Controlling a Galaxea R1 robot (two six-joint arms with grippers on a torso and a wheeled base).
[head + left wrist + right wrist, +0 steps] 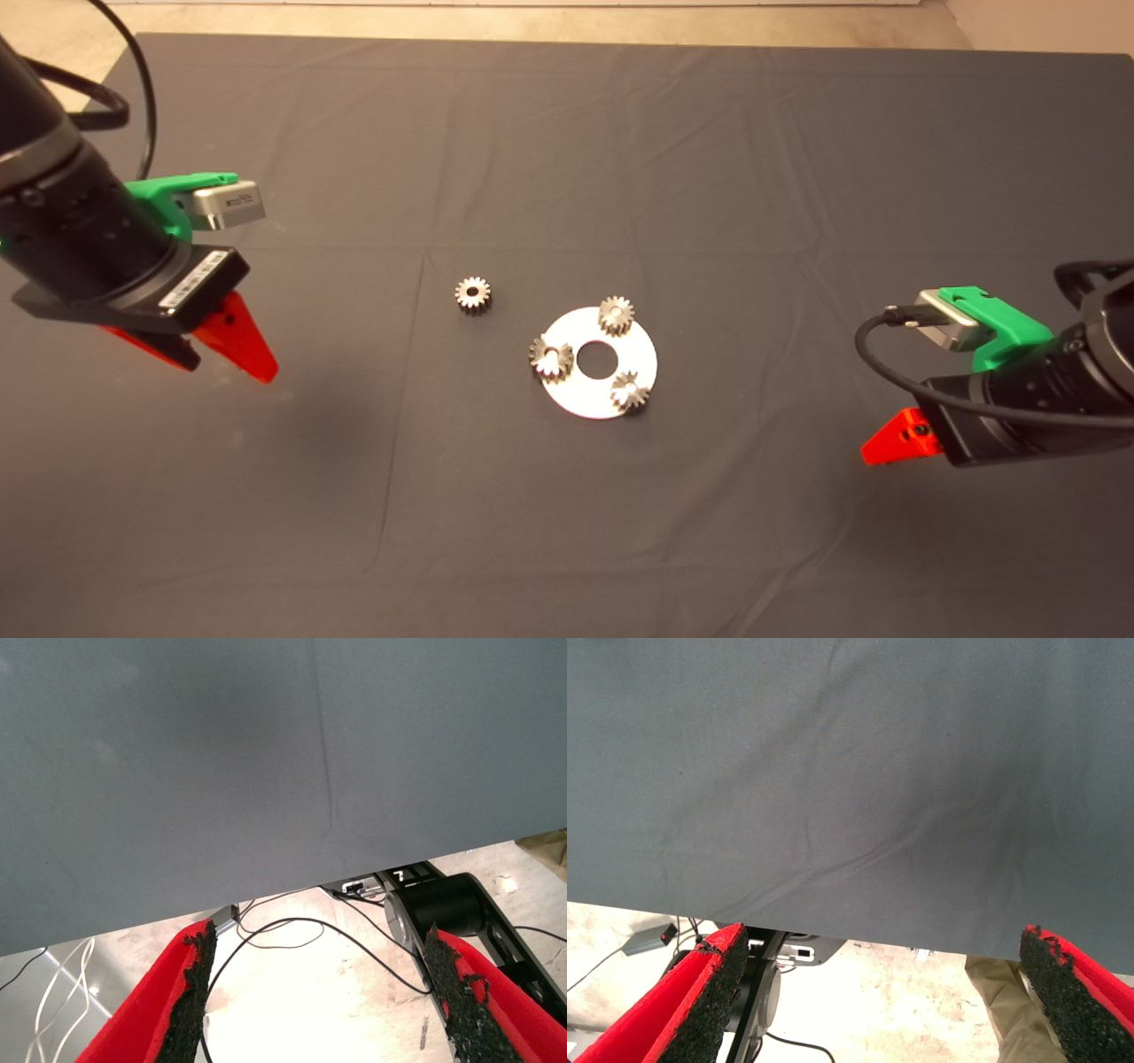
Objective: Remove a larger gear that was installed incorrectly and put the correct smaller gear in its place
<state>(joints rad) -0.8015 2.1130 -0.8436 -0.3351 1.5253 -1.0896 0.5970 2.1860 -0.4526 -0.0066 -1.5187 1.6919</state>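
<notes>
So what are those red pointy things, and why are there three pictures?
They are a robot's fingers. It has two black arms, each ending in a green gripper with two red fingers. The big picture looks down from above: the left gripper hangs over the dark mat on one side, the right gripper on the other. The two smaller pictures come from cameras on the wrists, so you see each gripper's fingers spread open, holding nothing. On the mat lies a round metal plate with three gears on it: the larger gear with long pointy teeth, and two short-toothed gears. One smaller gear lies alone beside the plate.
</notes>
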